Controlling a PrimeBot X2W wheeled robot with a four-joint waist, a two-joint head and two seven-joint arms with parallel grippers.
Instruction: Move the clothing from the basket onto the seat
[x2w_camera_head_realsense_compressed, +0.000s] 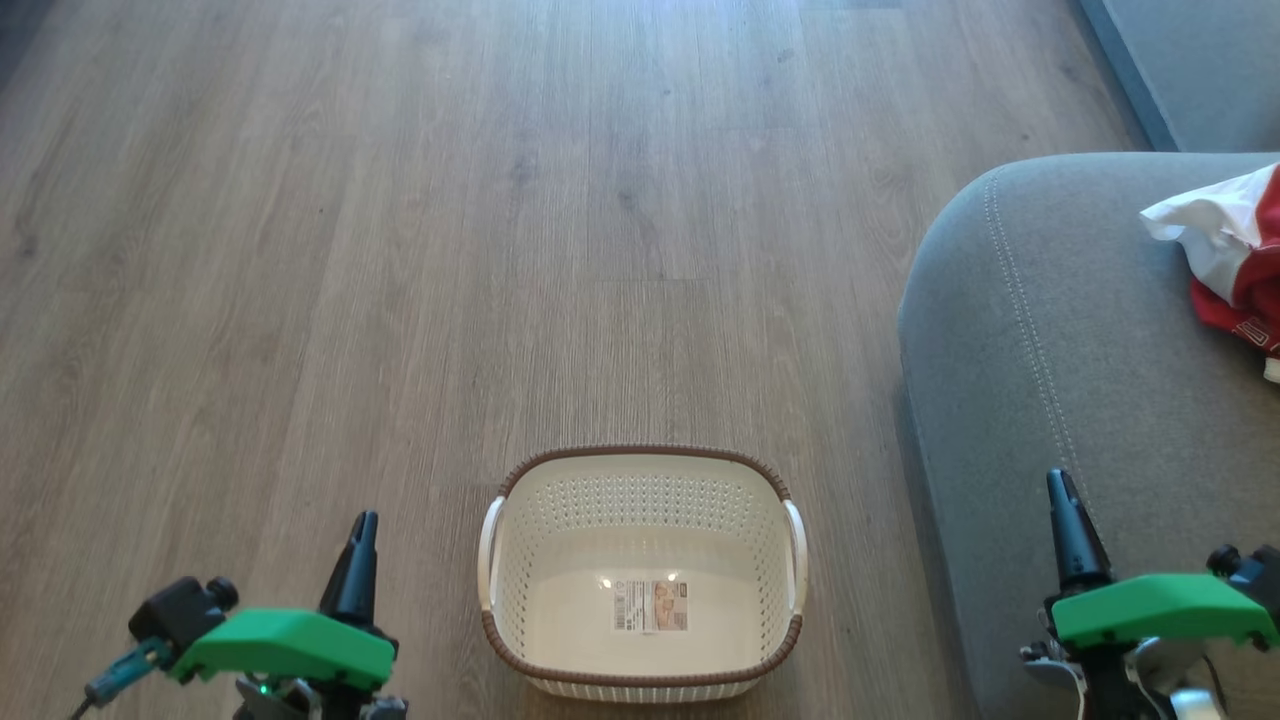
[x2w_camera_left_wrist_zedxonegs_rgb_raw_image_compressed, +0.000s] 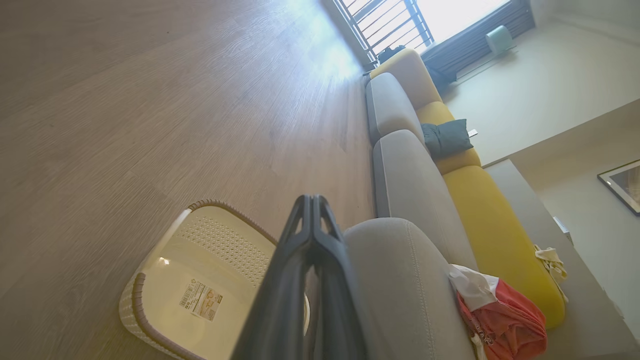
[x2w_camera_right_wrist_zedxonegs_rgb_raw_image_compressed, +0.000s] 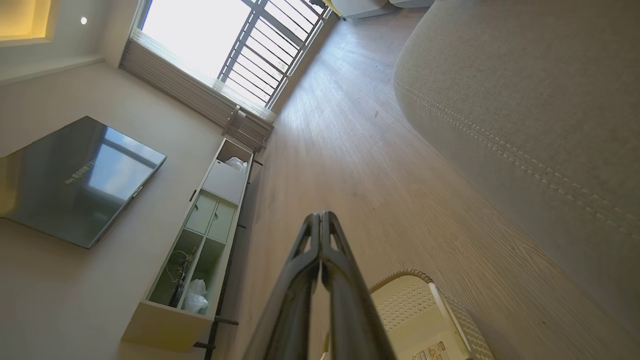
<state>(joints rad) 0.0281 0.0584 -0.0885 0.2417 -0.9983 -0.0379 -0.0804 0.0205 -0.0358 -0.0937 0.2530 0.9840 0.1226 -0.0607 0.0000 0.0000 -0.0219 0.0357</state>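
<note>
Both the left gripper (x2w_camera_head_realsense_compressed: 358, 535) and the right gripper (x2w_camera_head_realsense_compressed: 1062, 495) are clenched, fingertips together, grasping nothing. The basket (x2w_camera_head_realsense_compressed: 645, 455) sits bare between them, nearer the left one. The clothing (x2w_camera_head_realsense_compressed: 1235, 250) lies heaped on the seat (x2w_camera_head_realsense_compressed: 1050, 350), ahead and to the right of the right gripper and well apart from it. Likely hazards: a reach into the basket would only knock it aside, and a right-arm sweep across the seat could drag the heap off.

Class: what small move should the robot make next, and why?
Probably none beyond resting both arms: the basket looks empty, the clothing lies on the seat, and the left gripper and right gripper are shut on nothing.
</note>
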